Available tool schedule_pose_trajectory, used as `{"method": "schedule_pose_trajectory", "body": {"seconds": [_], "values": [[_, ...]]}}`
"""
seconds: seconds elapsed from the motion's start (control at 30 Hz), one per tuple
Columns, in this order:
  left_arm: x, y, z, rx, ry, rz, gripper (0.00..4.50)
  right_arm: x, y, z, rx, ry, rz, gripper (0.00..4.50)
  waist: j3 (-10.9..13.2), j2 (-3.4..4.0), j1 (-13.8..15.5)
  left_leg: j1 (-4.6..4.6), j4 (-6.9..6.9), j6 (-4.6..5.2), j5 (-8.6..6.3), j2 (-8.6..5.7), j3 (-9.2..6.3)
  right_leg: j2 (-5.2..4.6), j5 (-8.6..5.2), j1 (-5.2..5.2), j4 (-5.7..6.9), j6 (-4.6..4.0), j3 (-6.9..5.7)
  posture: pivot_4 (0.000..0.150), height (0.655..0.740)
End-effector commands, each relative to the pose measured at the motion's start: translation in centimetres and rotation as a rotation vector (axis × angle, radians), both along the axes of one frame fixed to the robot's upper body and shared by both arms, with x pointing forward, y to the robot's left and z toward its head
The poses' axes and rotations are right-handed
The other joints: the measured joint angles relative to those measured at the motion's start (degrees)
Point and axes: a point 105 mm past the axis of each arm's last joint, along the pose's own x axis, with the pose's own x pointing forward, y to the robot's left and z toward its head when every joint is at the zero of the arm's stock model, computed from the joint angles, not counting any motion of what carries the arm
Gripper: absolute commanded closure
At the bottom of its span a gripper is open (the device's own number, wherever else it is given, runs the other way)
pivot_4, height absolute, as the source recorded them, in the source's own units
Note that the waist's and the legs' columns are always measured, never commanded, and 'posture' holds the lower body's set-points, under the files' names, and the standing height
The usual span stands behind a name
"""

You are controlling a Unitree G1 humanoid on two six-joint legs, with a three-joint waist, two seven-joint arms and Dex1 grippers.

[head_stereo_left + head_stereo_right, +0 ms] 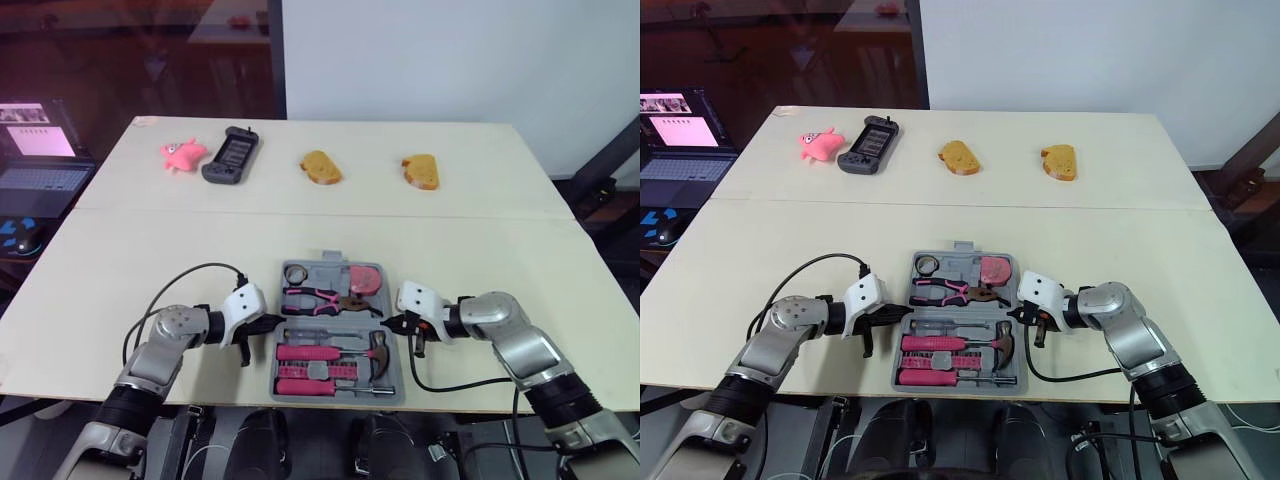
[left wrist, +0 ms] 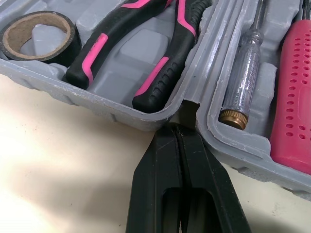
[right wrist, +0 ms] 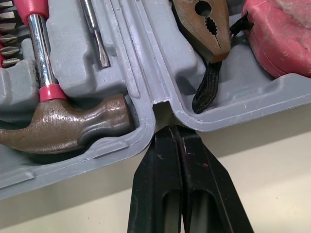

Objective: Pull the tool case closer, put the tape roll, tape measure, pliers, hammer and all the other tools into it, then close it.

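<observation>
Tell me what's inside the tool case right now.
The case lies open. Its far half holds a tape roll, pliers and a tape measure; its near half holds a hammer, a screwdriver and a bit set. Anything beneath those tools is covered.

Table (image 1: 120, 270): pale cream top, two slabs meeting at a seam (image 1: 150, 211) running from 9 to 3 o'clock.
Wall (image 1: 450, 50): plain white, from 12 to 2 o'clock.
Panel (image 1: 120, 50): dark reddish glass with reflections, 10 to 12 o'clock.
Laptop (image 1: 40, 165): open, screen lit, near 9 o'clock, beside the table.
Light: soft and even.
</observation>
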Motion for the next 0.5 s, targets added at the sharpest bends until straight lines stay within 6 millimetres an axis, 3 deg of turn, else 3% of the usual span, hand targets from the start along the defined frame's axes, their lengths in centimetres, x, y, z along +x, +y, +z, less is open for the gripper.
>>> {"method": "schedule_pose_trajectory", "body": {"seconds": [0.03, 0.5], "values": [[-1.02, -1.44, -0.61, 0.002, 0.024, -0.076, 4.5, -1.21, 1.89, -0.37, 0.04, 0.041, 0.082, 4.44, 0.0, 0.0, -0.02, 0.0, 0.0, 0.0, 0.0, 0.0, 0.0, 0.0, 0.0, 0.0, 0.0, 0.0, 0.0, 0.15, 0.7188], [-1.47, -1.19, -0.83, 0.005, 0.033, -0.064, 4.5, -1.87, 1.55, -0.66, 0.042, 0.076, 0.06, 4.44, -0.03, 0.01, -0.12, 0.01, -0.01, 0.01, -0.01, 0.01, 0.0, 0.0, 0.0, 0.0, 0.0, -0.01, 0.0, 0.15, 0.7188]]}}
